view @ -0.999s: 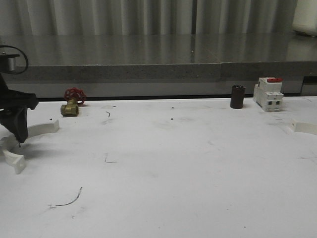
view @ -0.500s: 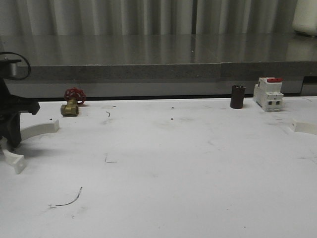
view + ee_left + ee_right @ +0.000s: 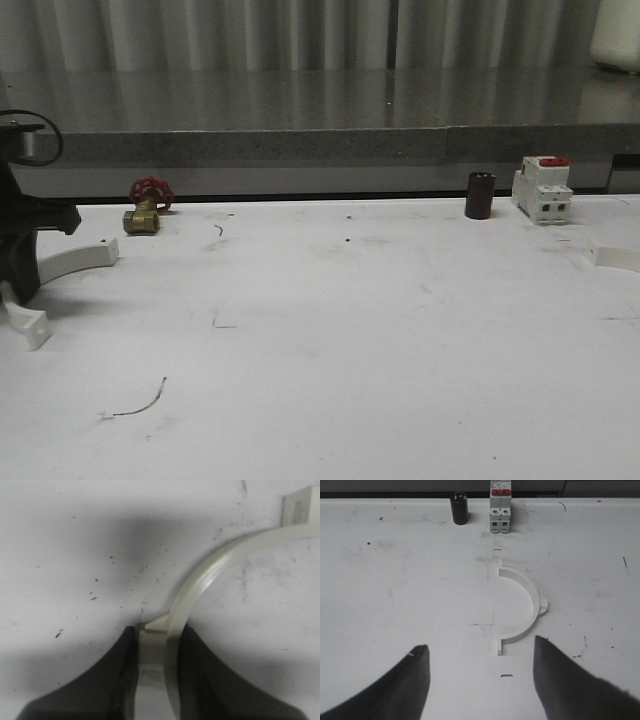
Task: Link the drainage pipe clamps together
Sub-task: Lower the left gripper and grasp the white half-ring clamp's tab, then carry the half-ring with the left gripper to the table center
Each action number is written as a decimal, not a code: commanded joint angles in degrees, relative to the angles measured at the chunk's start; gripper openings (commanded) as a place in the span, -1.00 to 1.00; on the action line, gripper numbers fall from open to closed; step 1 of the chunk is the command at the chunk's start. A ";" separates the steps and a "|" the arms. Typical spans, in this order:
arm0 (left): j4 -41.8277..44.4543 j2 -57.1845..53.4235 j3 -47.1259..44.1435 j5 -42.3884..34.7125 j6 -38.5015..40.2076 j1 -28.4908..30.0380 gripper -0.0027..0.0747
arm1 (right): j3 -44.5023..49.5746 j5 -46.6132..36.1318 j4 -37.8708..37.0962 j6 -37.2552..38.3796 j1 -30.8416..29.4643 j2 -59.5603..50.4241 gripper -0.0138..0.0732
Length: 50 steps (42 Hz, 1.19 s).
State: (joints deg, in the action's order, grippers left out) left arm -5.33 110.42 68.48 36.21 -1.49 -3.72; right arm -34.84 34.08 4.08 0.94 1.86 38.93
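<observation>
The white table (image 3: 330, 330) carries everything, and the switch (image 3: 541, 189) with its red top, standing at the table's far right, serves as the landmark. Far across the table from the switch, at the left edge of the front view, the left gripper (image 3: 20, 270) has dropped lower than it was a second ago and has stayed at that edge; it now stands down at the table on the left clamp half (image 3: 70, 262). The left wrist view shows its dark fingers (image 3: 200, 670) closed tight against either side of the band (image 3: 200, 580), the plastic pinched between them. That band has shifted very little since half a second ago: one tab still points toward the brass valve (image 3: 143, 215), the other lies nearer the camera.

The right gripper (image 3: 480, 680) is spread wide with nothing between its fingers, hovering above the table on the near side of the switch (image 3: 500, 505). The right clamp half (image 3: 522, 607) lies flat between the gripper and the switch, just nearer than the switch, its open side turned leftward in that view; in the front view only its tab end (image 3: 612, 255) pokes in, right of and nearer than the switch, where it was before. The small dark cylinder (image 3: 480, 195) stands just left of the switch, unmoved.
</observation>
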 commanded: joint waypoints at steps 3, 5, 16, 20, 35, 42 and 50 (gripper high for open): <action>-0.44 -2.63 1.49 -3.07 0.40 -0.16 -0.86 | -2.02 -3.57 -0.42 -0.19 -0.30 0.00 0.42; -0.59 -2.74 1.77 -2.48 0.40 -0.16 -0.89 | -2.02 -3.57 -0.42 -0.19 -0.30 0.00 0.42; -0.70 -7.92 6.94 0.91 0.40 -7.24 -0.93 | -2.02 -3.57 -0.42 -0.19 -0.30 0.00 0.42; -0.59 -8.80 10.80 2.95 0.91 -12.08 -0.93 | -2.02 -3.57 -0.42 -0.19 -0.30 0.00 0.42; 12.69 -1.06 27.94 10.89 21.02 -29.57 -0.93 | -2.02 -3.57 -0.42 -0.19 -0.30 0.00 0.42; 15.15 3.86 32.62 11.50 34.09 -33.81 -0.93 | -2.02 -3.57 -0.42 -0.19 -0.30 0.00 0.42; 14.66 8.58 34.44 11.29 40.93 -34.82 -0.93 | -2.02 -3.57 -0.42 -0.19 -0.30 0.00 0.42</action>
State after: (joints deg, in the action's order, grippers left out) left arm 8.57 120.65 100.75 48.95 35.72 -37.92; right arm -34.84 34.08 4.08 0.94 1.86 38.93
